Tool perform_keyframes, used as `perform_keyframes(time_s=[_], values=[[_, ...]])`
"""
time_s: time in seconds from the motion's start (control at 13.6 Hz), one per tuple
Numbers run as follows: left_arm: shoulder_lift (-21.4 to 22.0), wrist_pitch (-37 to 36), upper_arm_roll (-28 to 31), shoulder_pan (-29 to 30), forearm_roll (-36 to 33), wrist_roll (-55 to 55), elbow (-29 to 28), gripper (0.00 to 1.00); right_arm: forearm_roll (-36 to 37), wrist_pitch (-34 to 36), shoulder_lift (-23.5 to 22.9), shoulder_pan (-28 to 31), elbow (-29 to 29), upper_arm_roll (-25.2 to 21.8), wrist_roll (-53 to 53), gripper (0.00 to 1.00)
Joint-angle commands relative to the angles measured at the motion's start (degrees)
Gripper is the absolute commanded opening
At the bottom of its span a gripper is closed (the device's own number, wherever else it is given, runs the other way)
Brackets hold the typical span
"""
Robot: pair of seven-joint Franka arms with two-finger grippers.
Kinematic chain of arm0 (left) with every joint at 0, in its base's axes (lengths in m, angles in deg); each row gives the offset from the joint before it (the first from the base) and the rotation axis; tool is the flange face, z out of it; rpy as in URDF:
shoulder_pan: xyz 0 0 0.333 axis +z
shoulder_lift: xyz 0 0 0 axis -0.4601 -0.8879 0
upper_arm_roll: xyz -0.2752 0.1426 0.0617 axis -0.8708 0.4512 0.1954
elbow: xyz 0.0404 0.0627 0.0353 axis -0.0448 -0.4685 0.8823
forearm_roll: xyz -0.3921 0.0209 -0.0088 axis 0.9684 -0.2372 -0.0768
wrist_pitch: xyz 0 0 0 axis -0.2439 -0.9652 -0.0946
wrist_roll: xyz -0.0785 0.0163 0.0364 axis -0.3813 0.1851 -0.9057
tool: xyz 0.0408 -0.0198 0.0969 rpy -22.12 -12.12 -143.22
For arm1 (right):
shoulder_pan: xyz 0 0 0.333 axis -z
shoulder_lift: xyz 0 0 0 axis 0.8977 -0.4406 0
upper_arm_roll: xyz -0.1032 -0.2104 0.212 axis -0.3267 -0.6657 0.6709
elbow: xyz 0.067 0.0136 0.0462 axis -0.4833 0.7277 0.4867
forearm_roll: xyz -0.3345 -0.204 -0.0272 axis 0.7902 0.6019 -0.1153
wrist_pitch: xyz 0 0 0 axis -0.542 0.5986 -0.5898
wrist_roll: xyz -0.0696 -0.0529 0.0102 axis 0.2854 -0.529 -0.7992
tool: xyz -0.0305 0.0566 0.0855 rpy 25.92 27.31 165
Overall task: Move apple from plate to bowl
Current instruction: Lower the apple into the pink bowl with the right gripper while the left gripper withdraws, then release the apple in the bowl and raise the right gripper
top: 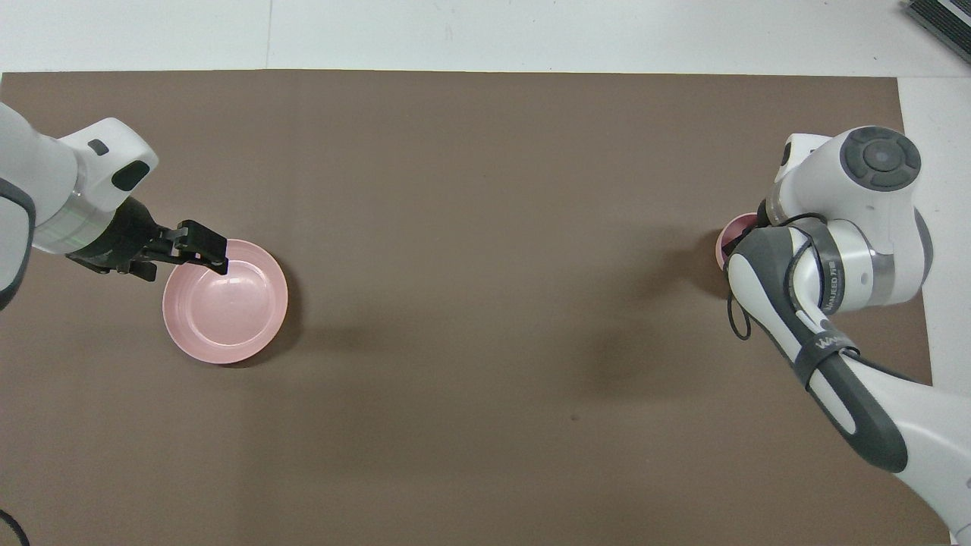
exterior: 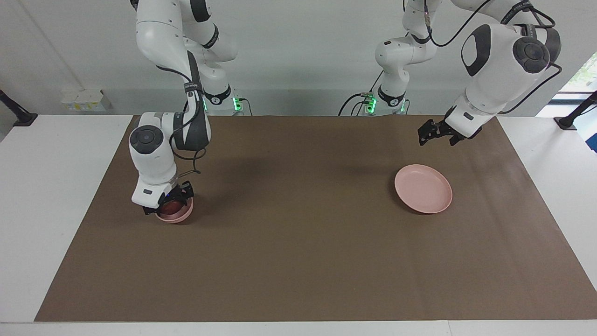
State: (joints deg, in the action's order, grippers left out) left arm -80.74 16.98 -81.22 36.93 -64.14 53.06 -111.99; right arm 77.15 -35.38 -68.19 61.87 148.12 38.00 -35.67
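Gripped between the fingers of the right gripper (exterior: 171,204) is the apple (exterior: 170,206), which is held down inside the bowl (exterior: 179,215) at the right arm's end of the table. Only a dark red sliver of the fruit is seen under the black fingers in the facing view, and whether it rests on the bowl's bottom cannot be told. In the overhead view the bowl (top: 730,241) is mostly covered by the right arm's wrist, so that just a pink edge is shown.

Raised in the air is the left gripper (exterior: 428,132), its fingers spread apart and nothing held between them. It is seen over the brown mat (exterior: 298,252), clear of the plate (exterior: 423,188) and not touching it. In the overhead view the left gripper (top: 202,246) is seen at the plate's (top: 227,311) rim, yet the facing view shows it lifted well above the mat.

The plate lies flat and bare at the left arm's end of the table, well apart from the bowl.
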Motion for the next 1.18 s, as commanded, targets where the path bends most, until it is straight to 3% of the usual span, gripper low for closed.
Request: perform_keyframes(time_s=[0.0,0.22,0.52,0.59,0.74,0.88,1.1], values=[[0.3,-1.1,0.0,0.7,0.3,-0.2,0.2,1.0,0.4,-1.8,0.2,0.6,0.9,0.5,-1.8,0.09],[0.3,-1.1,0.0,1.3,0.3,-0.2,0.2,1.0,0.3,-1.8,0.1,0.6,0.9,0.5,-3.1,0.2],[0.2,-1.0,0.1,0.9,0.4,-0.2,0.2,1.0,0.3,-1.7,0.2,0.6,1.1,0.5,-4.0,0.27],[0.2,-0.7,1.9,-0.1,0.4,0.0,0.3,1.0,0.1,-1.8,0.2,0.6,1.3,0.5,-4.0,0.3],[0.3,-0.8,11.3,-8.3,0.2,-0.8,2.8,1.0,0.1,-1.8,0.2,0.6,1.3,0.5,-4.6,0.43],[0.3,-0.7,18.6,-14.0,0.1,-0.9,5.5,1.0,0.1,-1.7,0.2,0.6,1.4,0.5,-4.8,0.51],[0.3,-0.7,19.6,-12.7,0.2,-3.1,8.6,1.0,0.1,-1.7,0.2,0.6,1.4,0.5,-4.7,0.69]])
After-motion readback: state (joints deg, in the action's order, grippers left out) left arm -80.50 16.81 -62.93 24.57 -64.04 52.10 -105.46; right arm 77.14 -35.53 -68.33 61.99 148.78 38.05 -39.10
